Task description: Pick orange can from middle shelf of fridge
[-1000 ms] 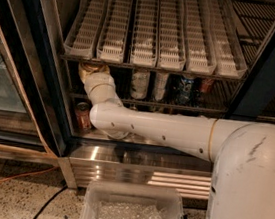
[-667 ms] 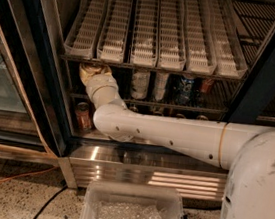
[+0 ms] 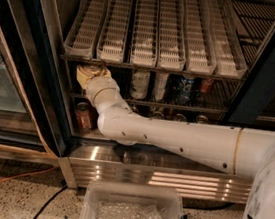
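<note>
The fridge [image 3: 47, 69] stands open, with a dark frame and a ribbed steel base panel [image 3: 159, 177]. My white arm reaches in from the right. My gripper [image 3: 89, 72] is at the far left of the middle shelf [image 3: 188, 108], mostly hidden behind my wrist. A small shiny lid with a dim orange-brown body, the orange can [image 3: 88, 68], shows right at the gripper's end. I cannot tell whether the gripper holds it.
Several other cans [image 3: 160, 87] stand to the right on the middle shelf. A reddish-brown can [image 3: 82, 116] stands on the shelf below. White slotted glide trays [image 3: 158, 28] hang above. A clear plastic bin [image 3: 131, 214] sits on the floor in front. A glass door [image 3: 0, 78] is at left.
My arm has stretched out more and my body has shifted right in the view. The gripper has stayed at the left end of the middle shelf.
</note>
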Available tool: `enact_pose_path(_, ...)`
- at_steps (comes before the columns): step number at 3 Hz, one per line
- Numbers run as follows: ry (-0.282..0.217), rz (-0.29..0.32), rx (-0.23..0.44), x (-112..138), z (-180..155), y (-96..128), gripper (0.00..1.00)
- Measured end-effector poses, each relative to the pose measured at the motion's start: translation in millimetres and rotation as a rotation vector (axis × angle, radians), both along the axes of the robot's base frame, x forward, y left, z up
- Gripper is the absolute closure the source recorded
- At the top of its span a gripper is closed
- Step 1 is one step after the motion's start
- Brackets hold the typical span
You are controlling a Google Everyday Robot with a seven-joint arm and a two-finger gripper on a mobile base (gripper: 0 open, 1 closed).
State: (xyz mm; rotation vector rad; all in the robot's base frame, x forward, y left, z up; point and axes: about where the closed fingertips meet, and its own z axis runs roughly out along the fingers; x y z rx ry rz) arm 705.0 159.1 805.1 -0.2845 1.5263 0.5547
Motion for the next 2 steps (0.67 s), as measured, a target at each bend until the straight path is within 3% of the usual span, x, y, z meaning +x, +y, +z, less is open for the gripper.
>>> enact_pose_path(1, 0.034, 0.029, -0.016, -28.0, -14.3, 2.5, 1.0)
enact_pose_path(2, 0.054, 0.039, -0.037, -74.7, -25.4, -6.2, 1.0)
